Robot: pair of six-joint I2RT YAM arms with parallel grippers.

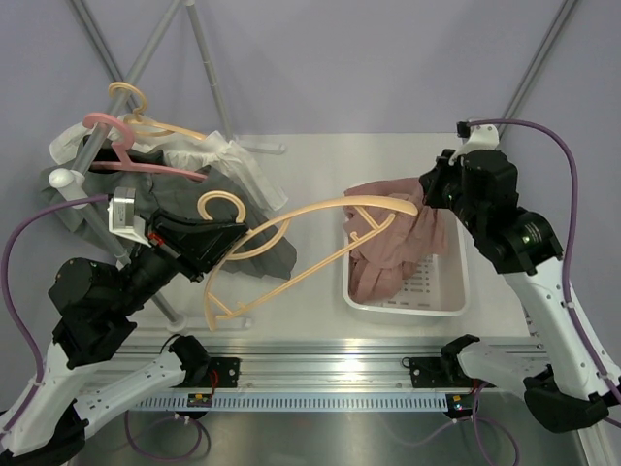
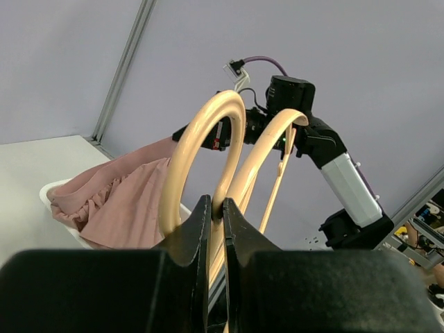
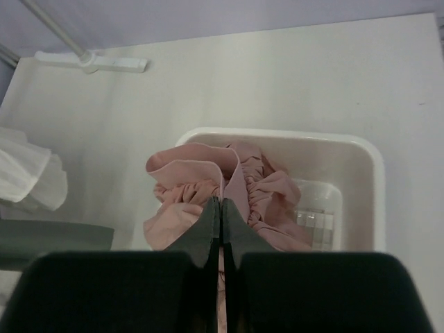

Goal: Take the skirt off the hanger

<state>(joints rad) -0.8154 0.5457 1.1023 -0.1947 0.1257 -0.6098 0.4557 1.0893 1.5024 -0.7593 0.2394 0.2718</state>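
Top external view: left jaws clamp the hanger (image 1: pixel 291 218), right jaws pinch the skirt (image 1: pixel 388 257) hanging below them; a snag could wrench the hanger free.

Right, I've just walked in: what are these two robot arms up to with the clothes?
The left gripper is shut on the hook of a cream hanger, holding it in the air. The right gripper is shut on the pink skirt, which hangs down into a white basket. The hanger's far end is bare and clear of the skirt, so the skirt is fully off.
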